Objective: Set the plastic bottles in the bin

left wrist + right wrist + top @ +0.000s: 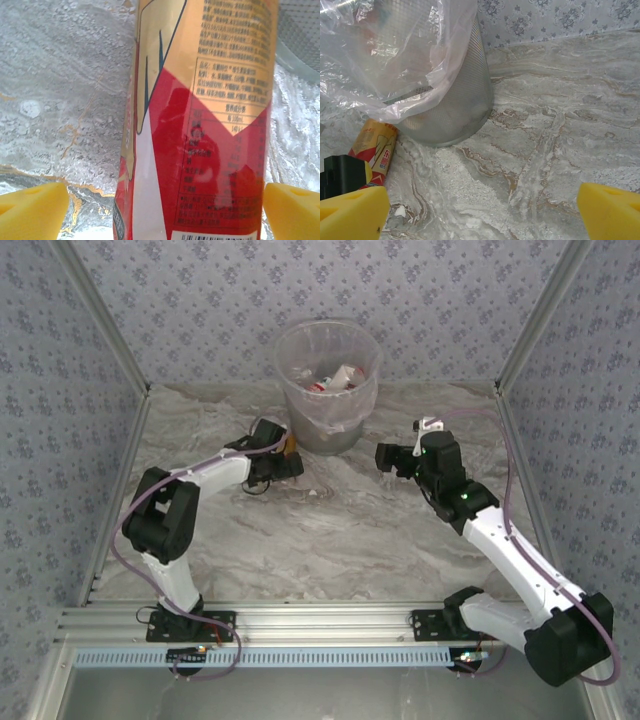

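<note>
I am looking at a marble-patterned bench (330,540) boxed in on three sides.
Pale blue-grey floral paper is covering the back and side walls (300,280). Aluminium posts (100,320) are running up the corners, and a ribbed aluminium rail (320,620) is crossing the near edge. Soft, even light is falling on the grey-white veining, and thin brown streaks are showing through.
</note>
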